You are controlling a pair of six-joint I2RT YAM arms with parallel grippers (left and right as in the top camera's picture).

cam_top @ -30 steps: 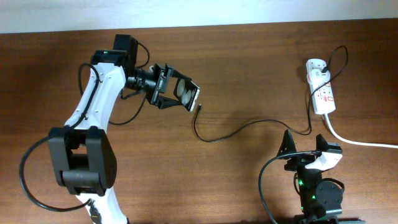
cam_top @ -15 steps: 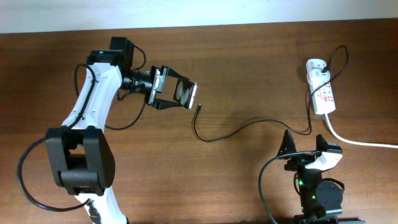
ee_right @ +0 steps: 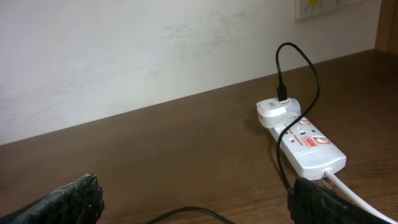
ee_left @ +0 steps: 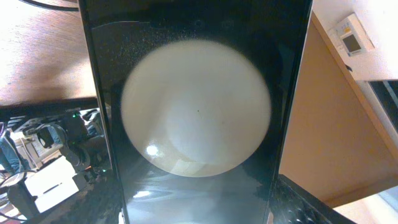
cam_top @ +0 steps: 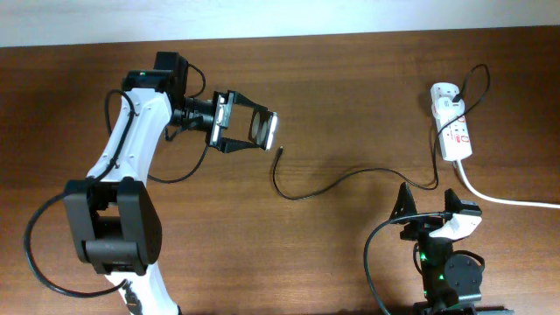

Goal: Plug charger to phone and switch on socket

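The phone [cam_top: 261, 131] is lifted off the table at the upper left, with my left gripper [cam_top: 248, 128] shut on its long edges. In the left wrist view the phone [ee_left: 199, 112] fills the frame, its glossy face mirroring a big round white spot. The charger [cam_top: 350, 178] is a thin black cable lying loose across the table. Its tip [cam_top: 280, 150] rests just below and right of the phone, apart from it. The socket [cam_top: 453, 129] lies at the far right with a plug [ee_right: 278, 113] in it. My right gripper [cam_top: 429, 197] stands open near the front, below the socket [ee_right: 309, 148].
A thick white cord [cam_top: 507, 199] runs from the socket off the right edge. A pale wall [ee_right: 155, 50] backs the table's far edge. The charger cable [ee_right: 193, 214] passes just beyond my right gripper's fingertips [ee_right: 65, 202].
My left arm has moved the phone slightly up and tilted it a little, so its right end shows brighter. The right arm, charger and socket have not moved.
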